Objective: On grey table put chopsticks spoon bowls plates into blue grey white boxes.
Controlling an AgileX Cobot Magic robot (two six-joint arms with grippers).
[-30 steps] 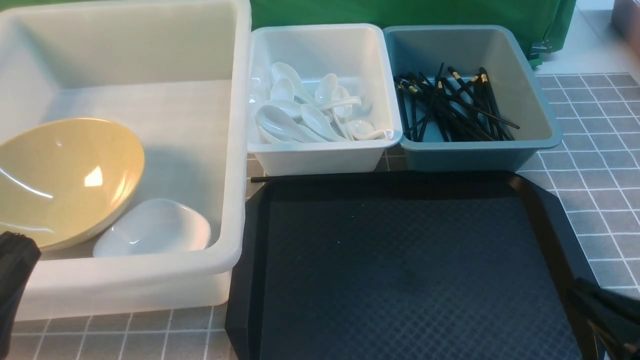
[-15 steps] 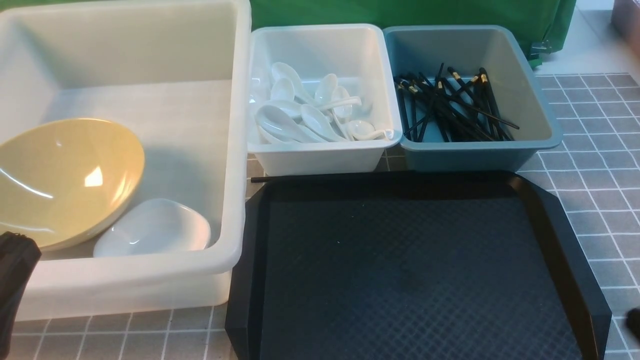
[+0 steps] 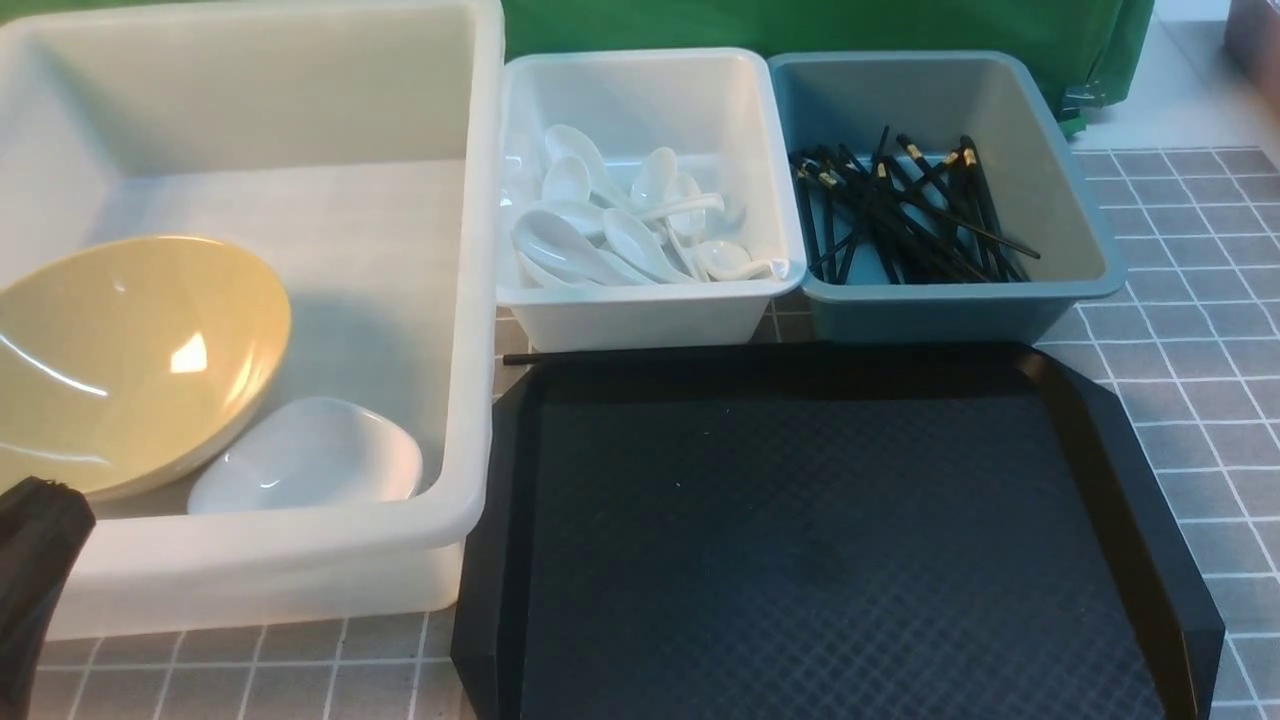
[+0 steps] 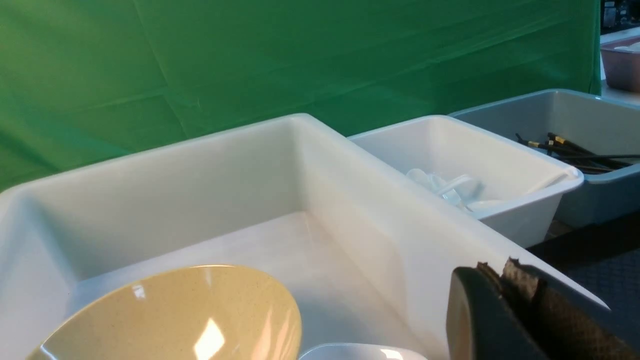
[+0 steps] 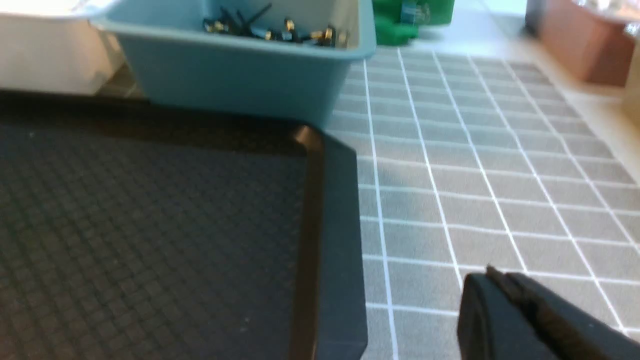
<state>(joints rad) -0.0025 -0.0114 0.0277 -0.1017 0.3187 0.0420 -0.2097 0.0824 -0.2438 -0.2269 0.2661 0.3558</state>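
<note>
Your left claw (image 3: 40, 540) sits at the lower left of the front frame, jaws together and empty, just below the bowl (image 3: 130, 360) and a plate (image 3: 305, 455) in the tub (image 3: 470, 300). Spoons (image 3: 620, 225) fill the white box (image 3: 650, 310), chopsticks (image 3: 900, 210) the blue box (image 3: 950, 310). Your right claw (image 5: 520, 320), also closed and empty, hangs over the surface (image 5: 475, 175) beside the tray (image 5: 330, 225).

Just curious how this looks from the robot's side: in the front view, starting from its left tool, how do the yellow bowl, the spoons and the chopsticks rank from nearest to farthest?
From the left tool, at the near left corner:
1. Yellow bowl, in the big whitish tub, just beyond the tool.
2. Spoons, in the white box in the middle.
3. Chopsticks, in the blue-grey box, far right.
</note>
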